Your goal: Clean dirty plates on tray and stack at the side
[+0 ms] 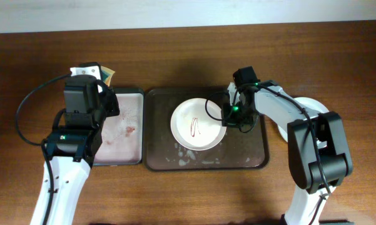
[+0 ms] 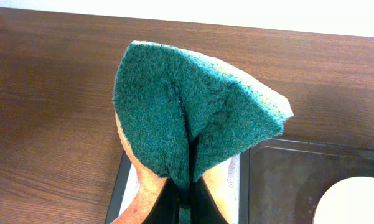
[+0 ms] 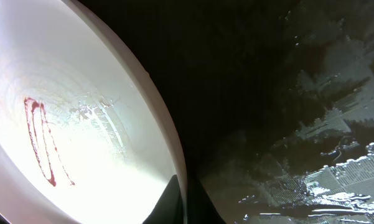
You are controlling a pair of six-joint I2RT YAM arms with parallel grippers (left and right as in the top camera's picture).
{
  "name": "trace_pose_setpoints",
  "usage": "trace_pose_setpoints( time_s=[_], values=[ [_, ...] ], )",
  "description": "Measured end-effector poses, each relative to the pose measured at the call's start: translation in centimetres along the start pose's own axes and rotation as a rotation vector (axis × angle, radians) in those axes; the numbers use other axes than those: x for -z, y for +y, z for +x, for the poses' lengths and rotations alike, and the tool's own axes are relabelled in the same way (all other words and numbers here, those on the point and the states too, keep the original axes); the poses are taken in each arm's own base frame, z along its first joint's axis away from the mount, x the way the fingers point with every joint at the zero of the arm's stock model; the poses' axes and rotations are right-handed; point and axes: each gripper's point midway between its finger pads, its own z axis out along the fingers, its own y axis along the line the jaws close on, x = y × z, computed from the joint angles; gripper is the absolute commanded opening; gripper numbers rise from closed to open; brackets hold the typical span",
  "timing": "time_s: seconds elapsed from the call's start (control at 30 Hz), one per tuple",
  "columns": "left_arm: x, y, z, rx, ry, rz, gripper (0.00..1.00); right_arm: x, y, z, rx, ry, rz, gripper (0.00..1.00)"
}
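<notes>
Right claw is clenched on the right rim of a white plate, and the right wrist view shows its two dark fingers closed with the thin rim between them. That plate lies in the middle of the dark brown tray, nearer the back edge than the front, with a thin red sauce squiggle at its centre. Wet, foamy patches cover the tray floor along the front edge, just in front of the plate.

Left claw is clamped on a folded sponge, green scouring face outward. It hangs over the back left corner of the black-rimmed sponge tray, which touches the brown tray's left edge. Reddish smears mark the sponge tray's pale floor.

Just beyond the brown tray's right edge, more white plate shows on the wooden surface. The right arm lies across it, so I cannot tell how many plates are there. A black cable loops out from the left arm toward the surface's left edge.
</notes>
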Motion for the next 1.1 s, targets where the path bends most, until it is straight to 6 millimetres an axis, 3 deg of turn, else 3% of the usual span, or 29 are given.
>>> trace_pose_setpoints(
  time_s=[0.23, 0.37, 0.57, 0.7, 0.8, 0.97, 1.1],
  values=[
    [0.0, 0.0, 0.0, 0.0, 0.001, 0.0, 0.0, 0.0, 0.0, 0.0, 0.0, 0.0, 0.0, 0.04],
    [-1.0, 0.0, 1.7, -0.014, 0.072, -0.01, 0.0, 0.0, 0.0, 0.0, 0.0, 0.0, 0.0, 0.04],
    [-5.2, -0.3, 7.6, -0.06, 0.317, -0.026, 0.0, 0.0, 0.0, 0.0, 0.0, 0.0, 0.0, 0.04],
    [-8.3, -0.9, 14.0, -0.092, 0.555, -0.011, 0.0, 0.0, 0.0, 0.0, 0.0, 0.0, 0.0, 0.04],
    [-8.6, -1.2, 16.2, -0.095, 0.639, 0.011, 0.0, 0.0, 0.0, 0.0, 0.0, 0.0, 0.0, 0.04],
    [-8.1, -2.3, 15.8, -0.075, 0.653, 0.069, 0.0, 0.0, 0.0, 0.0, 0.0, 0.0, 0.0, 0.04],
    [-7.3, -5.5, 12.5, -0.021, 0.566, 0.244, 0.0, 0.0, 0.0, 0.0, 0.0, 0.0, 0.0, 0.04]
  ],
)
